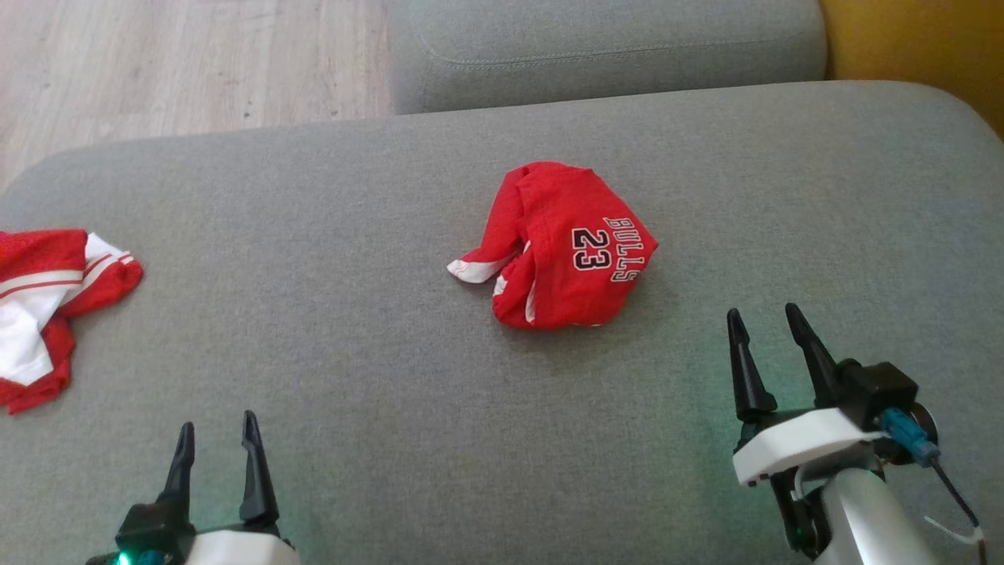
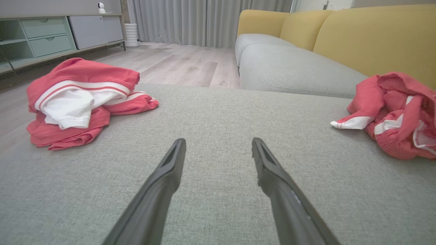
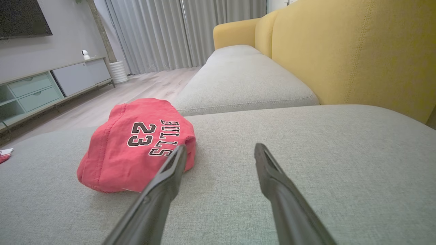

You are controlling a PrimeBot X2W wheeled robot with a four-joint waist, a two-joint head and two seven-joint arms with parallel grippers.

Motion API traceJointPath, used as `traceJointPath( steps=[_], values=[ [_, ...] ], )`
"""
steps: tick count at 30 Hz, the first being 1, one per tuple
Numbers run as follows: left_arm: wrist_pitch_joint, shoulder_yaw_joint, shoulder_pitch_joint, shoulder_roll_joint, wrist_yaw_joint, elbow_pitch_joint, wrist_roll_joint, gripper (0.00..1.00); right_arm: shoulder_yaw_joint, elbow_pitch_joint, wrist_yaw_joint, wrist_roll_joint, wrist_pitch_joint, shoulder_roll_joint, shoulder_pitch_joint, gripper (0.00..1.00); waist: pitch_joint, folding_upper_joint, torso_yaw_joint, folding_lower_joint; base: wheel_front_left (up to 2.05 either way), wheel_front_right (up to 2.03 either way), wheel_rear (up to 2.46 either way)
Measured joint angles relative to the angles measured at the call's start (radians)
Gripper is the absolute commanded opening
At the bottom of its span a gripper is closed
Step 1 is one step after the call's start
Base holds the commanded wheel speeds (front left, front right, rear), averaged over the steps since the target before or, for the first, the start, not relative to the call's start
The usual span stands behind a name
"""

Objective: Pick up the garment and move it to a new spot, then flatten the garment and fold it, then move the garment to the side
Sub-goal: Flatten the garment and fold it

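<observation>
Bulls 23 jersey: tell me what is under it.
The crumpled jersey lies on the grey sofa cushion, which shows all around it. A white-trimmed edge sticks out toward the robot's left. Whatever may sit beneath the bundle itself is covered by the fabric.

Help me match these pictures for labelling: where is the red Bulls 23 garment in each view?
Head view: Bulls garment just right of centre.
Left wrist view: Bulls garment at the right edge, partly cut off.
Right wrist view: Bulls garment left of centre.
Shared landmark: the second grey seat cushion beyond it.
</observation>
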Motion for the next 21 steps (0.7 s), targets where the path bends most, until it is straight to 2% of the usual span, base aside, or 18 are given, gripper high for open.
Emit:
traceJointPath(
  steps=[7,11,17,21],
  values=[
    [0.000,-0.008,-0.012,-0.002,-0.014,0.000,0.007,1.00,0.029,-0.001,0.000,-0.004,0.000,0.001,0.001,1.00,0.024,0.0000,0.009,0.0001,0.00,0.00,0.00],
    [0.000,-0.052,-0.039,-0.002,-0.017,0.006,-0.012,1.00,0.123,0.004,0.000,-0.009,0.000,0.001,-0.020,1.00,0.046,0.0000,0.030,0.0002,0.00,0.00,0.00],
    [0.000,-0.125,-0.073,-0.003,-0.018,0.020,-0.030,1.00,0.290,0.061,0.000,-0.028,0.000,0.001,-0.142,1.00,0.080,0.0000,0.095,0.0002,0.00,0.00,0.00],
    [0.000,-0.149,-0.074,-0.003,-0.026,0.031,-0.038,1.00,0.304,0.149,0.000,-0.103,0.000,-0.001,-0.212,1.00,0.107,0.0000,0.141,0.0002,0.00,0.00,0.00]
  ],
)
